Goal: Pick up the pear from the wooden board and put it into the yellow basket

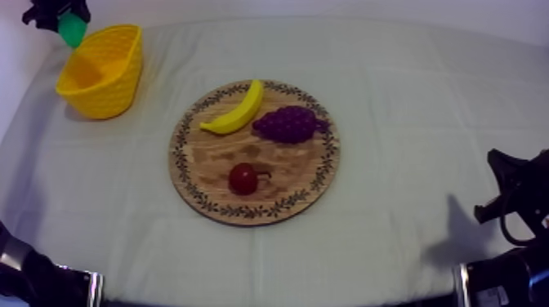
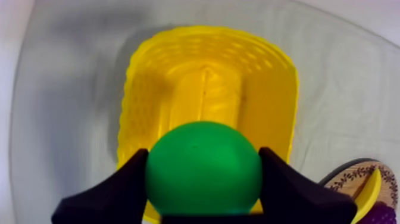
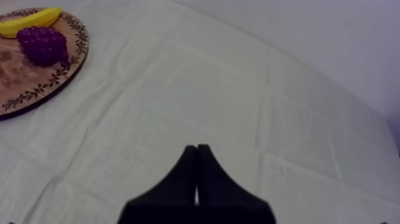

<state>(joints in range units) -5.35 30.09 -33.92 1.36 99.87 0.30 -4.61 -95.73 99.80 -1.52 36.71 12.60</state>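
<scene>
Cloth [image 1: 408, 106] | 1 each: basket [image 1: 114, 82], pear [image 2: 203, 170], board [image 1: 287, 173], banana [image 1: 237, 110], grapes [image 1: 287, 124], small red fruit [image 1: 243, 178]

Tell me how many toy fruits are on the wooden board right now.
3. The banana lies along the far side of the board, the grapes beside it, the small red fruit nearer the front. The pear is off it, in the left gripper above the yellow basket.

We find the pear [image 2: 203, 168] hiding the near rim of the yellow basket [image 2: 278, 107]; the wooden board [image 3: 24, 80] is cut off at the edge.
</scene>
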